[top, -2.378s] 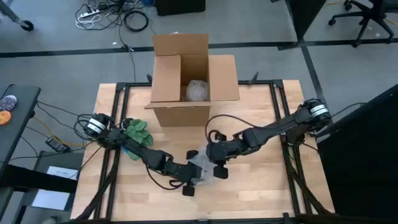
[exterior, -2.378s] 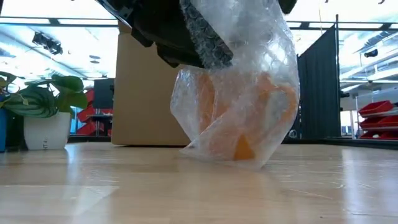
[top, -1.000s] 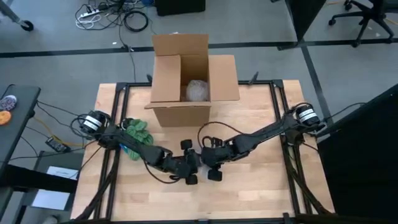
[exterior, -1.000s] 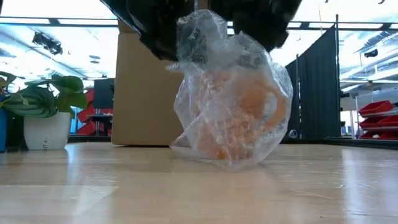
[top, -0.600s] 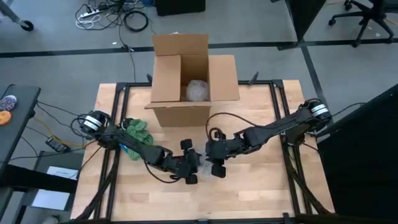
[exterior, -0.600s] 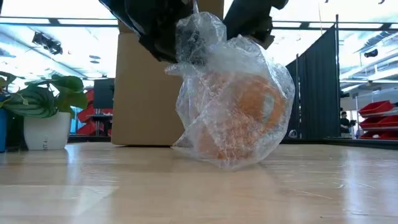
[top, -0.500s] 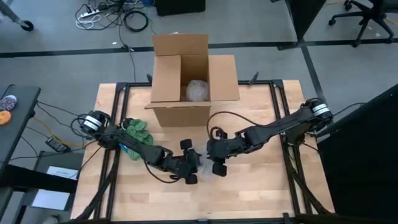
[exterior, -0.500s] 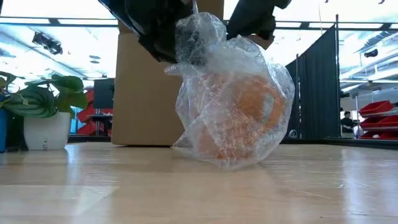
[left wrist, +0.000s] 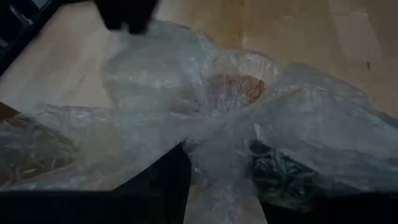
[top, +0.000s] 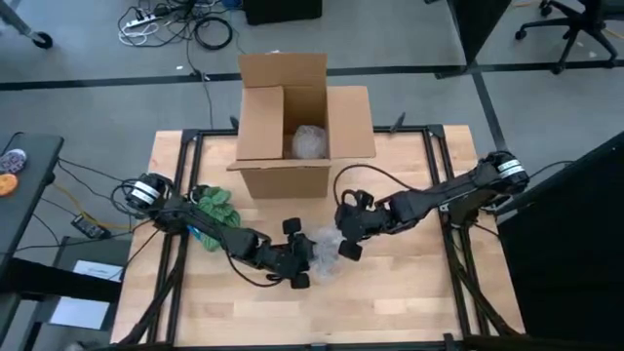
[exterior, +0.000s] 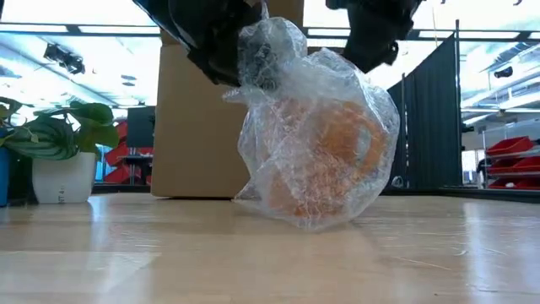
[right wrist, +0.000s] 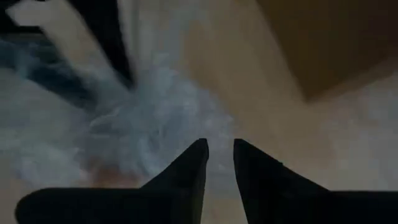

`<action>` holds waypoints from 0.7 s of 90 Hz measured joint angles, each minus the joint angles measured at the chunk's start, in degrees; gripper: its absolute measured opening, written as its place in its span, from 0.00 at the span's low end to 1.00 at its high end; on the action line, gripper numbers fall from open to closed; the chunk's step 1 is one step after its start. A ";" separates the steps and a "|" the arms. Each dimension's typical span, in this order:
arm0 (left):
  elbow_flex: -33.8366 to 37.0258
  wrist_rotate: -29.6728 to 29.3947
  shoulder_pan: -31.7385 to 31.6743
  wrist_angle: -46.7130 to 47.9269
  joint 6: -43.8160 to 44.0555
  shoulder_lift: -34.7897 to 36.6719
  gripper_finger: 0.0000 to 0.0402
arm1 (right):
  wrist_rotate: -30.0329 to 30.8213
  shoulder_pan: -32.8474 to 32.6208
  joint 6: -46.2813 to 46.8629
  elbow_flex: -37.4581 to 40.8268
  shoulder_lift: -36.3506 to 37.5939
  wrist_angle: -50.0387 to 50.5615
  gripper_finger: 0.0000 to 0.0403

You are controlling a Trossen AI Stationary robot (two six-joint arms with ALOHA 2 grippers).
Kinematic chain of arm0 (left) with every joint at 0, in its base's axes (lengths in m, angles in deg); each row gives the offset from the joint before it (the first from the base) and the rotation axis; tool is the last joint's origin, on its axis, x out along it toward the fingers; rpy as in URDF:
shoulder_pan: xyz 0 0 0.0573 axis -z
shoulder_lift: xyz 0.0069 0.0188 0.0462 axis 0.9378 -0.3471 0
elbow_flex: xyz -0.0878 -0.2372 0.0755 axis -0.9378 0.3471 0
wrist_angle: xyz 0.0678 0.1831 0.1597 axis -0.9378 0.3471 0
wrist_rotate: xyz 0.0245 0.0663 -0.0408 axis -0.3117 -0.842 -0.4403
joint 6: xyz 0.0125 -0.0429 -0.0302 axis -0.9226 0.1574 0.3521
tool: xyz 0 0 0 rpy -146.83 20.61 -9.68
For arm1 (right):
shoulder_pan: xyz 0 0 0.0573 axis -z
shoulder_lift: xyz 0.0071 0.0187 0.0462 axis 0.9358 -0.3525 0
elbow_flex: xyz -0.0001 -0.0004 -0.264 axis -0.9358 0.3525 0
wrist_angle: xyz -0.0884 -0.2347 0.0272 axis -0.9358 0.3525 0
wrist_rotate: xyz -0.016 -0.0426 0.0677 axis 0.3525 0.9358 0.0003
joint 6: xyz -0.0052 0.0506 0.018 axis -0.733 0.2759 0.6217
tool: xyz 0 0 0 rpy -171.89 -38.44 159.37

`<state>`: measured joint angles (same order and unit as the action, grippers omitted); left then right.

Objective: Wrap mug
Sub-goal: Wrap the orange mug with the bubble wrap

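Orange mug point(exterior: 325, 165) inside bubble wrap point(exterior: 316, 127), on table in front of cardboard box point(top: 297, 127). My left gripper point(top: 304, 255) pinches gathered wrap. My right gripper point(top: 348, 237) beside bundle, fingers nearly together, empty.

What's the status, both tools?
Left tool shut on clear bubble wrap around orange mug. Right tool beside bundle, empty. Brown cardboard box behind.

The high view looks straight down on the tabletop point(top: 409, 292); the low view faces level across it, close before the cardboard box point(exterior: 198, 127) both share.
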<state>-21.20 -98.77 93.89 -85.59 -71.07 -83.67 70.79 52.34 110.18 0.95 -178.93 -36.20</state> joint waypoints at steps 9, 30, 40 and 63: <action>0.00 0.07 -0.21 -0.02 0.00 0.00 0.35 | -3.34 -0.02 -0.77 2.85 0.02 -7.28 0.15; 0.00 0.22 -0.83 -0.43 -0.02 0.00 0.35 | -7.42 -0.02 -0.91 6.20 -0.99 -15.49 0.15; 0.07 0.22 -1.10 -1.27 -0.02 -0.04 0.35 | -9.28 0.00 -1.04 6.20 -4.25 -18.17 0.15; 0.15 0.63 -1.25 -1.88 -0.67 -0.04 0.35 | -12.84 0.06 -1.52 4.44 -13.76 -20.36 0.14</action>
<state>-21.05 -98.14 92.65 -87.47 -71.74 -83.71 57.95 52.40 108.66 5.38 -192.69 -56.56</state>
